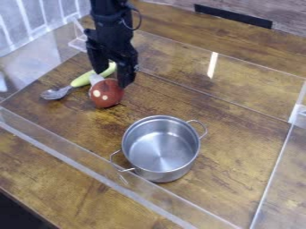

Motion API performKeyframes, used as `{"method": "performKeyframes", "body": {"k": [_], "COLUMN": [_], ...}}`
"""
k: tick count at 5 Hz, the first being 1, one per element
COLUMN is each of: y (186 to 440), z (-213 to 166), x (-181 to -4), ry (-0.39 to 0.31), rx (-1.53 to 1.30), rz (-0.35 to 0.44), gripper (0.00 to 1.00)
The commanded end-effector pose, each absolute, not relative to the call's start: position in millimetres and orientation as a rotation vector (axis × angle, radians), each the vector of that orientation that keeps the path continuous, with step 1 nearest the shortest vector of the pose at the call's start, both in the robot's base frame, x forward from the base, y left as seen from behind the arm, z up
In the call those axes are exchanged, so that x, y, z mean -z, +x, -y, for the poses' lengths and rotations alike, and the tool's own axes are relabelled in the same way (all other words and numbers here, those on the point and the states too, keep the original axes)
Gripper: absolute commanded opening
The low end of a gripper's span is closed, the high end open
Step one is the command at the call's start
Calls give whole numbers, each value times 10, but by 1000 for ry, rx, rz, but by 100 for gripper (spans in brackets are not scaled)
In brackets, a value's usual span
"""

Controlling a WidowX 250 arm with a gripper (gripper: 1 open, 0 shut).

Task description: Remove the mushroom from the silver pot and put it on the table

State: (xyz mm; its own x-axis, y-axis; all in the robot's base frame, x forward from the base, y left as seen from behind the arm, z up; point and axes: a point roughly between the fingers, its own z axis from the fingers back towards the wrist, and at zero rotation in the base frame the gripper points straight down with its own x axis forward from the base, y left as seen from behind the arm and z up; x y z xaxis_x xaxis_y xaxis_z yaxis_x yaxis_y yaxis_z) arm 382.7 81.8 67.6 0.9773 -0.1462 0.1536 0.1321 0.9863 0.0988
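The mushroom (106, 93), reddish-brown, lies on the dark wood table (227, 98), left of centre and outside the pot. The silver pot (162, 148) stands upright in front of it and to the right, with nothing visible inside. My black gripper (110, 73) points down just above and behind the mushroom. It is open, its two fingers spread with nothing between them, and it partly hides the spoon handle behind.
A spoon's yellow-green handle (86, 79) lies just left of and behind the mushroom, and its grey bowl (54, 92) lies further left. Clear acrylic strips (72, 156) border the work area on all sides.
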Motion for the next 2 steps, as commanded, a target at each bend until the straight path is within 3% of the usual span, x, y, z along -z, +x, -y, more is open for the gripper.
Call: {"method": "performKeyframes", "body": {"k": [1,2], "y": [3952,3982], "z": [-799,-822], "x": [-799,-703], "ry": [102,97], "rx": [175,190], "rz": [225,222], "gripper": [100,100]}}
